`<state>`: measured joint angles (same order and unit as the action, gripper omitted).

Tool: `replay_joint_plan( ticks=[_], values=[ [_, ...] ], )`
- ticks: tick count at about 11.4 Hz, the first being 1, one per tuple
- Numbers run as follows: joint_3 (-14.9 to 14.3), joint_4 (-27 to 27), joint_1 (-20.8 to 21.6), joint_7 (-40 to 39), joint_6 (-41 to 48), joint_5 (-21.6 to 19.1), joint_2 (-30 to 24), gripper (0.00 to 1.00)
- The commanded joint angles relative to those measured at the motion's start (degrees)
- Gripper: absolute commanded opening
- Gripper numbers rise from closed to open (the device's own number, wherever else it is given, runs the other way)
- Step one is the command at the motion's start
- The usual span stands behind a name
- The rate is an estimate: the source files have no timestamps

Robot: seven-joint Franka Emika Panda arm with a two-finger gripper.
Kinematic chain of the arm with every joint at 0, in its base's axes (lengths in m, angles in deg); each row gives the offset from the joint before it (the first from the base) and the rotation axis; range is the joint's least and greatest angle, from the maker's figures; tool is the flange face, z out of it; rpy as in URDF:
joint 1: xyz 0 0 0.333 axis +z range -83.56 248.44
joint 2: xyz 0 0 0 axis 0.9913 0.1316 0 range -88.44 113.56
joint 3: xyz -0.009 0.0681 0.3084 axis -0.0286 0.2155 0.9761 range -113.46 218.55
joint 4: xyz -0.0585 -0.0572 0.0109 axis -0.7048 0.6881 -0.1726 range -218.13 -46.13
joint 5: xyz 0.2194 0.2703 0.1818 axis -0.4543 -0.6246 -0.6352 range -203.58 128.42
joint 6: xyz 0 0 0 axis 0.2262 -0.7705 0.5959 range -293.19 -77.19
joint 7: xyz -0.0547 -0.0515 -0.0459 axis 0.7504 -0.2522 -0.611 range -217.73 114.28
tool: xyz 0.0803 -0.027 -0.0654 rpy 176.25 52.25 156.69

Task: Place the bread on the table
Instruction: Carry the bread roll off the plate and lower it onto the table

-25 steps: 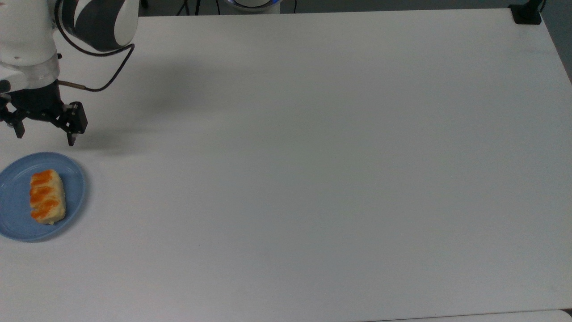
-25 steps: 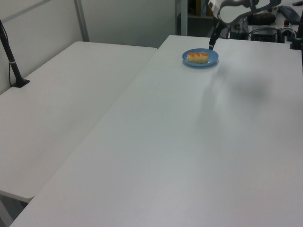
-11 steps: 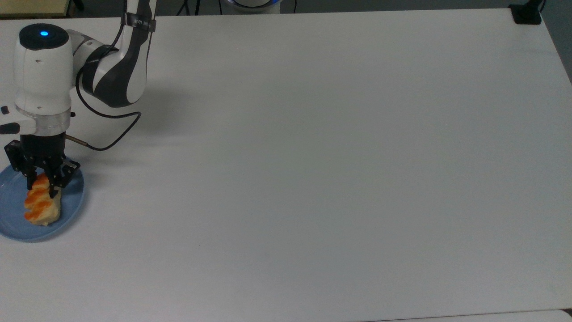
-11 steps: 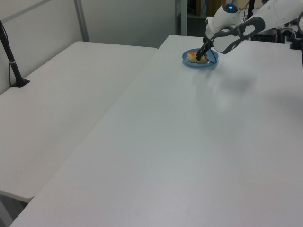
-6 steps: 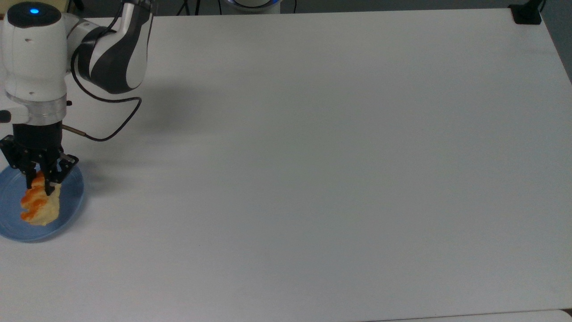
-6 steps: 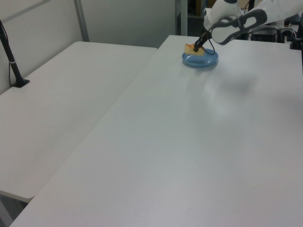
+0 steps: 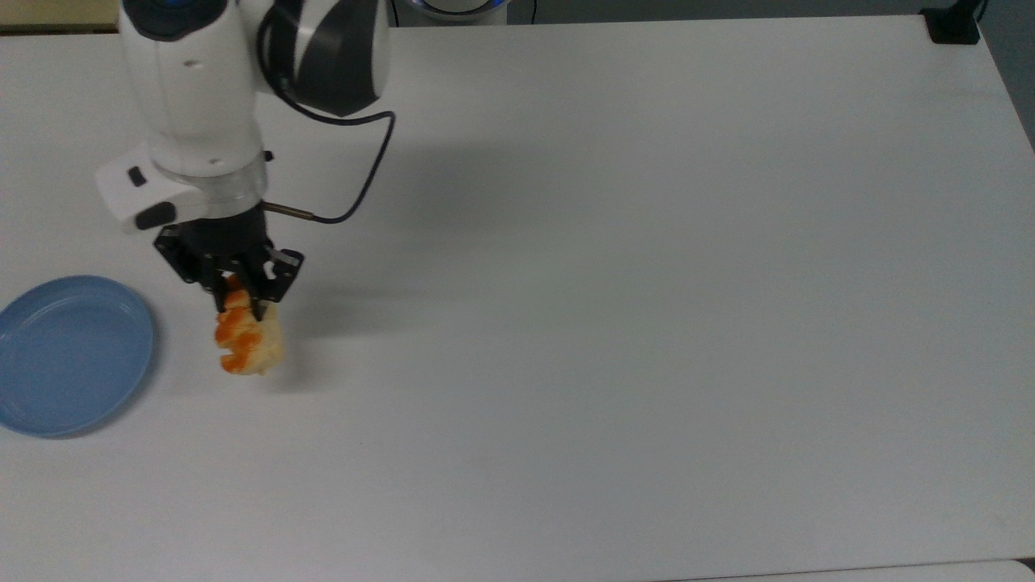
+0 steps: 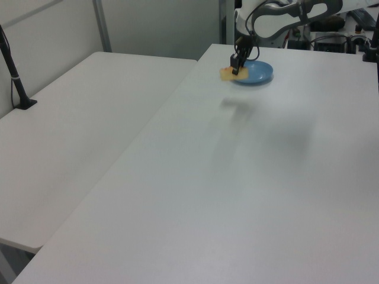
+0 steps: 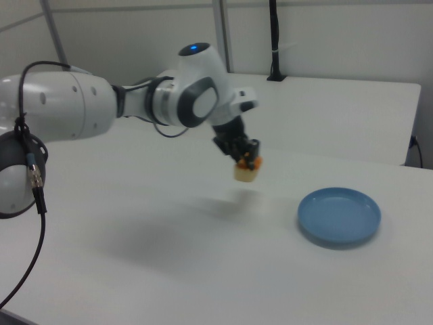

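I see a smooth, matt white table point(image 7: 647, 283) and a blue plate point(image 7: 73, 356) with a slight sheen. The arm's shell point(image 9: 74, 105) looks like glossy white plastic; the bread point(image 7: 245, 343) has shiny orange glaze.

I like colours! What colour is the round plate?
Blue. The plate shows best in the top view.

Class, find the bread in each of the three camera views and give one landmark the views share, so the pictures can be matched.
Top view: the bread hangs from the gripper, left of centre.
Left view: bread at top, just left of the plate.
Right view: bread at centre, held above the table.
Shared landmark: the blue plate, empty beside it.
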<state>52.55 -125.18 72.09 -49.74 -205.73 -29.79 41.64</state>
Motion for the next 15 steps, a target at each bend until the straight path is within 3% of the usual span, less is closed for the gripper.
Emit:
replay_joint_plan(
  ticks=[1,6,7,8,9,13,15],
  values=[
    [1.32,-7.2,5.4,10.54,1.59,6.5,-2.37,0.37],
    [2.72,-8.01,7.71,18.22,1.32,9.35,-0.34,0.37],
    [2.81,-8.1,7.54,18.22,1.41,9.44,-0.34,0.53],
    [2.81,-8.1,7.45,18.31,1.41,9.35,-0.34,0.84],
    [2.81,-8.1,7.36,19.1,1.59,9.35,-0.34,1.0],
    [2.9,-7.92,7.1,19.19,2.9,9.18,-1.04,1.0],
    [2.9,-7.22,6.74,18.93,8.51,8.56,-4.72,1.0]
  ],
)
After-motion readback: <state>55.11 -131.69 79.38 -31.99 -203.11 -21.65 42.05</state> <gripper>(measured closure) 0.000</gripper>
